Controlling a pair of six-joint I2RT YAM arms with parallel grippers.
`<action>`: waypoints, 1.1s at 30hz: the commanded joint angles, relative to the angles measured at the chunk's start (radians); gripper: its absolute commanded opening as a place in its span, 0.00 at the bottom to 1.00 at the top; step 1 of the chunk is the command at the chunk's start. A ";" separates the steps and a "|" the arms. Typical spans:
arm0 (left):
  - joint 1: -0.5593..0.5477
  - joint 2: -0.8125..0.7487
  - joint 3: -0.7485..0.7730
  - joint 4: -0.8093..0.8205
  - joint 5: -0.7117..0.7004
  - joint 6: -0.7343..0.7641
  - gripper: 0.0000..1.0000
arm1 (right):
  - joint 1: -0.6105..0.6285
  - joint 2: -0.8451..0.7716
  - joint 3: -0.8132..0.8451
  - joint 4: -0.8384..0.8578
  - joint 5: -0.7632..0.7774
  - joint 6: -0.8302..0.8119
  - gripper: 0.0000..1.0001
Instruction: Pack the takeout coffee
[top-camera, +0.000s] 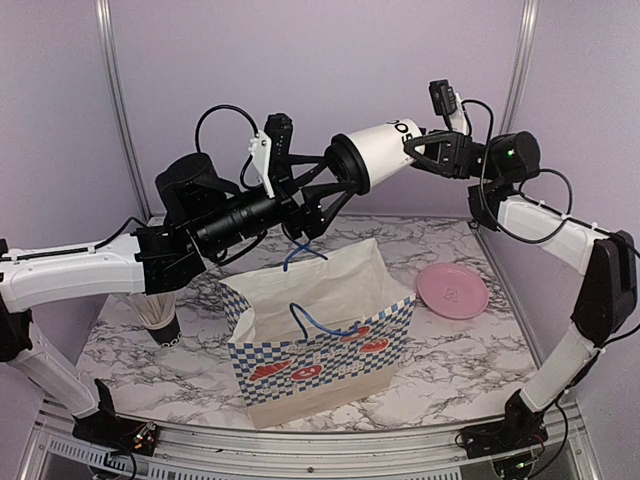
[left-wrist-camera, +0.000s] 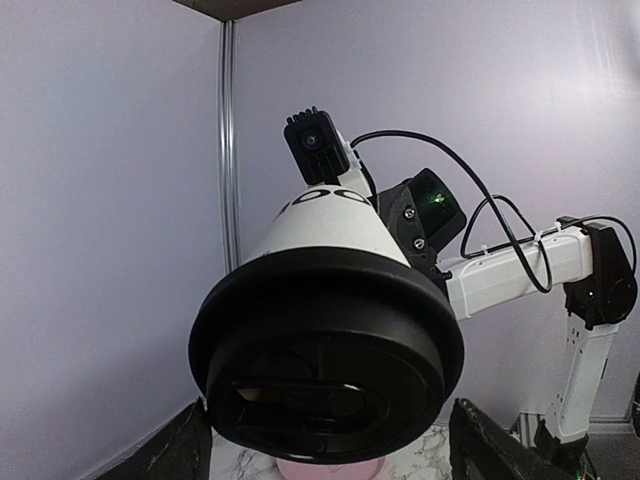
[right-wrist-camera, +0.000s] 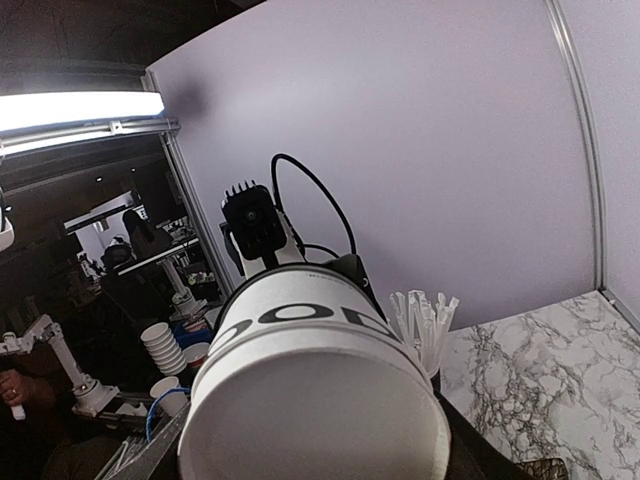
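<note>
The takeout coffee (top-camera: 378, 153), a white paper cup with black lettering and a black lid, lies sideways in mid-air above the paper bag (top-camera: 320, 350). My right gripper (top-camera: 422, 150) is shut on the cup's base end; in the right wrist view the white base (right-wrist-camera: 310, 410) fills the space between its fingers. My left gripper (top-camera: 335, 182) faces the lid end, open, one finger on each side of the lid. In the left wrist view the black lid (left-wrist-camera: 325, 350) sits between the two fingers (left-wrist-camera: 185, 450) with no clear gap on either side.
The blue-and-white checked bag stands open in the middle of the marble table (top-camera: 450, 370), blue handles up. A pink plate (top-camera: 452, 291) lies to its right. A dark cup (top-camera: 163, 330) stands at the left under my left arm; white straws (right-wrist-camera: 422, 320) show in the right wrist view.
</note>
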 joint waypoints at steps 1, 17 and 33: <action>-0.005 0.019 0.045 0.035 -0.026 0.030 0.82 | 0.021 -0.012 0.007 -0.007 0.010 -0.014 0.63; -0.005 0.011 0.047 0.036 -0.028 0.016 0.63 | 0.037 -0.009 0.003 -0.048 -0.005 -0.064 0.72; -0.005 -0.403 0.141 -0.808 -0.314 -0.005 0.63 | 0.076 0.125 0.563 -1.919 0.325 -1.740 0.97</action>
